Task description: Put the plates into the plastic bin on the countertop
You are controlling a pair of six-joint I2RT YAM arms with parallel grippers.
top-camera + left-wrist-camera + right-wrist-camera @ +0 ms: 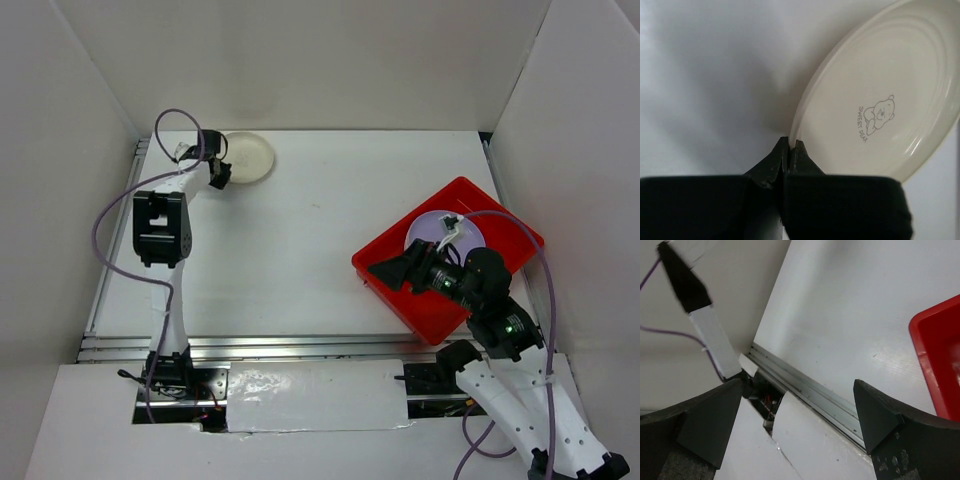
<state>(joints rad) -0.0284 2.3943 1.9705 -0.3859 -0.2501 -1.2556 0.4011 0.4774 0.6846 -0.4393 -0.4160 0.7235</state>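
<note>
Two plates show. On the white table (320, 220), far left, the left claw (790, 145) is closed tight, tips at the rim of one round cream plate (880, 100). One pale purple plate (422, 230) lies in the single glossy red plastic bin (430, 310). The right claw (797, 385) is spread wide and empty at the bin's left edge.

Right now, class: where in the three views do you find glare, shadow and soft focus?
Top external view: the near silvery strip glares. Left wrist view: the cream plate shows a sharp bear print and a bright streak on its lower rim; soft shadow falls on the countertop beside it; the jaws lose detail. Right wrist view: the far left arm looks soft.
</note>
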